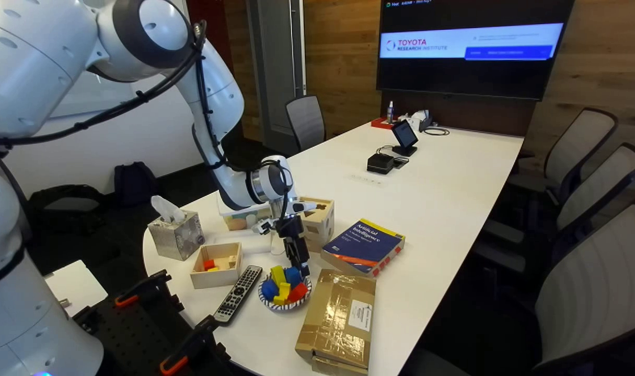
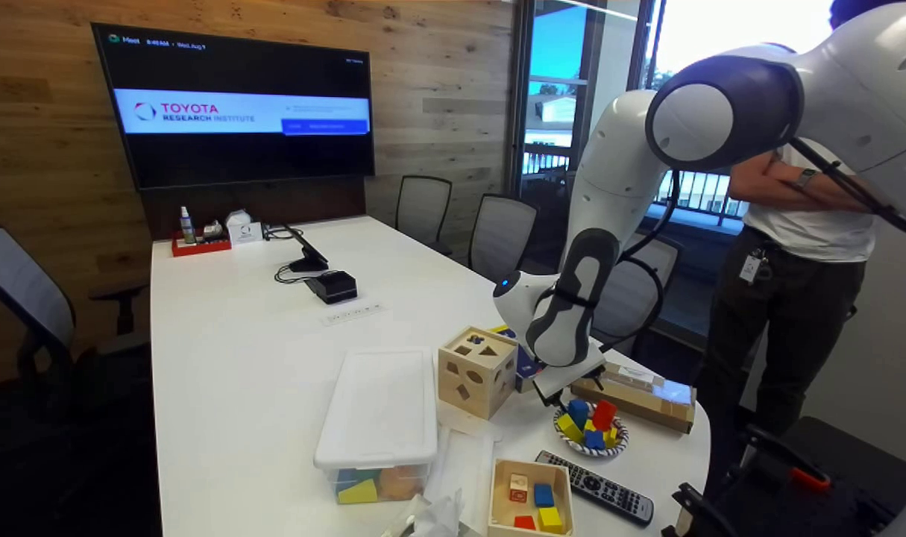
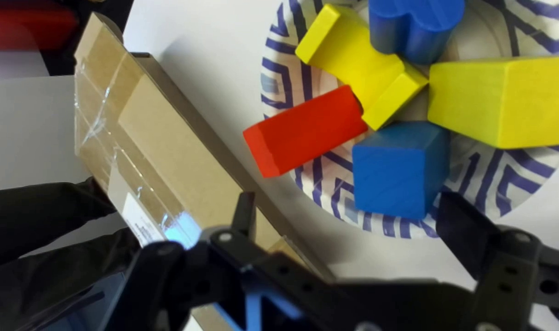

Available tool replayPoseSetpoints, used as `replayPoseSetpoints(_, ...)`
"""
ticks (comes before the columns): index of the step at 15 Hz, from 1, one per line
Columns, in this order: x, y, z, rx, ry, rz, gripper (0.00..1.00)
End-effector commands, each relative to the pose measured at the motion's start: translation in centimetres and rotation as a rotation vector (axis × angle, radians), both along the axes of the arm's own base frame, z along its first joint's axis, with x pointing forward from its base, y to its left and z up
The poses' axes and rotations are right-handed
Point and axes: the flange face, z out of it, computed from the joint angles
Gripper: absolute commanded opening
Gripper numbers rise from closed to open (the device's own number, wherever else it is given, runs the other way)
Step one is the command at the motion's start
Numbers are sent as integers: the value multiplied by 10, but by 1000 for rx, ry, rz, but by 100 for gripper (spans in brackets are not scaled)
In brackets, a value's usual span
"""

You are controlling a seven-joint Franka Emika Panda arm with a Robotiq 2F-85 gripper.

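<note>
1. Two fingers of the claw (image 3: 348, 204) stand spread, with no item gripped. Nearest item: the blue block (image 3: 389, 179); contact with a fingertip cannot be confirmed.
2. Location: the blue block sits in the patterned bowl (image 3: 284, 87), towards its rim. The bowl lies near the rounded end of the worktop (image 1: 422, 183), between the remote (image 1: 239, 293) and the cardboard box (image 1: 327, 313).
3. Tipping hazard: a fingertip could press on the bowl's rim and tilt or slide it. Cause: one finger overlaps the rim in the wrist view.
4. Spill hazard: the red block (image 3: 311, 128) could drop onto the worktop if nudged. Cause: its end projects past the rim.
5. Snagging hazard: closing could disturb the bridge-shaped yellow block (image 3: 360, 69). Cause: crowding beside the blue block.
</note>
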Motion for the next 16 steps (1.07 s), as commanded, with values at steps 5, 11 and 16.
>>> replayPoseSetpoints(5, 1, 0, 0, 0, 1, 0, 100)
replayPoseSetpoints(11, -3, 1, 4, 13, -8, 11, 100)
replayPoseSetpoints(16, -2, 2, 11, 27, -28, 20, 100)
